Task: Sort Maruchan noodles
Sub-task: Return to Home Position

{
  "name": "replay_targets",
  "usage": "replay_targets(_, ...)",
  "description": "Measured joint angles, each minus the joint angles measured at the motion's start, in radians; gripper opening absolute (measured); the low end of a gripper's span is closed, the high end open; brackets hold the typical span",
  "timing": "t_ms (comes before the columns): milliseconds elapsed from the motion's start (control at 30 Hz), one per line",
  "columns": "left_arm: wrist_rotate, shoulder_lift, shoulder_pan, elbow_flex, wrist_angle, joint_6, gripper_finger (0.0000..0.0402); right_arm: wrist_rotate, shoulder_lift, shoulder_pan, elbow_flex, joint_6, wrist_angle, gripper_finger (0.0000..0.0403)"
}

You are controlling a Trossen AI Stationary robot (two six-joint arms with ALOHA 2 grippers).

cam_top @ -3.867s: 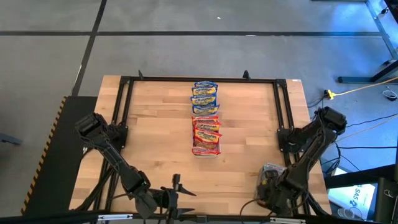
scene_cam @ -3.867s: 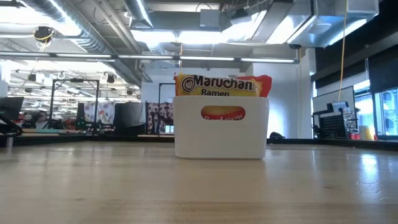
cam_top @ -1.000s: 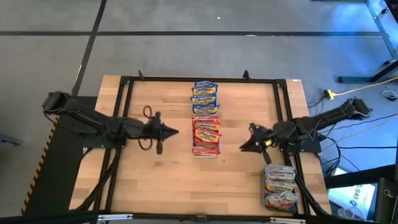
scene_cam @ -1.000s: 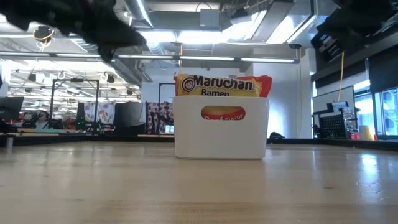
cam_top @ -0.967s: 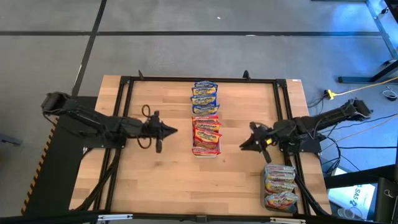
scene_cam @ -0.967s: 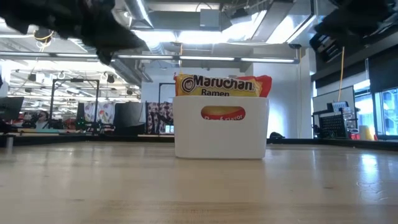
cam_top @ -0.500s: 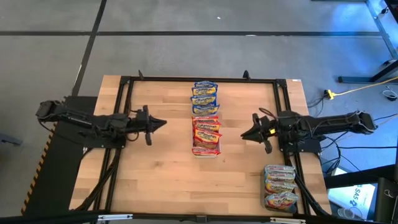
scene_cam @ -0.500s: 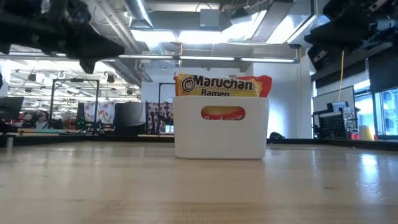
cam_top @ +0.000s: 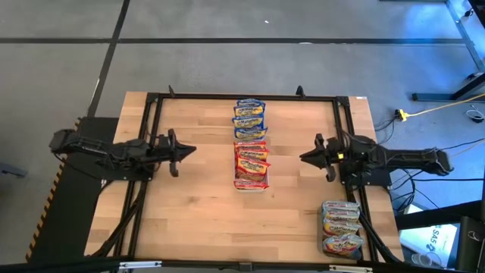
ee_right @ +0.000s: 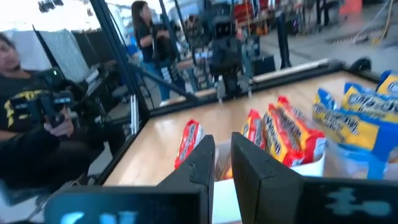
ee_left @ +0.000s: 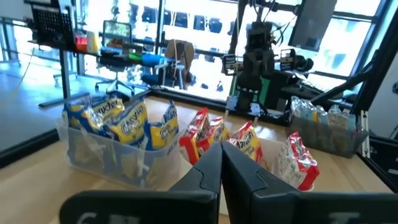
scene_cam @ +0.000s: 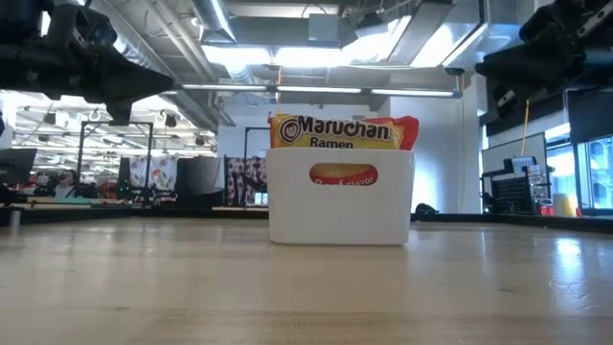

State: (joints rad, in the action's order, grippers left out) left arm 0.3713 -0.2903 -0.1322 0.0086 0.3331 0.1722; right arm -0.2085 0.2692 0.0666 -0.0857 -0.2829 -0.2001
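Both arms have drawn back from the middle of the table (cam_top: 197, 220). A second ago they reached in toward the packets; now the left gripper (cam_top: 180, 149) hangs nearer the left edge and the right gripper (cam_top: 307, 158) nearer the right edge, each well apart from the noodles. The left fingers (ee_left: 205, 177) are pressed together and hold nothing. The right fingers (ee_right: 202, 165) leave only a narrow slit and are also empty.

The packets themselves have not moved. The blue-yellow packets (cam_top: 249, 117) are at the middle of the far edge, and the red-orange packets (cam_top: 251, 163) are just in front of them at the table's centre. The silver-grey packets (cam_top: 339, 227) are at the near right corner. With three colours in three groups and both grippers empty, I judge the sorting finished – only the retreat of the arms is left.

The high view and the left wrist view both show all three groups together. The low view gives only the white bin (scene_cam: 340, 206) with one packet's label above its rim, and the blue row is hidden behind it. The left wrist view adds that the packets stand on edge and that the blue ones sit in a clear bin (ee_left: 93, 152). The right wrist view shows a seated person (ee_right: 25, 124) beyond the table – no other view has this.
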Motion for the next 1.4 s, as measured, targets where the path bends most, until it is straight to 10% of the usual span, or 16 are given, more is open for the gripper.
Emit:
replay_targets(367, -0.021, 0.166, 0.0, -0.001, -0.168, -0.031, 0.0004, 0.072, -0.269, 0.0, 0.078, -0.01, 0.11, 0.0032)
replay_targets(800, -0.209, 0.288, 0.113, 0.006, -0.315, 0.006, 0.0001, -0.038, -0.264, -0.001, 0.077, -0.019, 0.136, 0.0033)
replay_targets(1400, -0.206, 0.284, 0.173, 0.006, -0.316, -0.024, 0.0002, 0.014, -0.261, -0.001, 0.077, 0.0, 0.149, 0.0033)
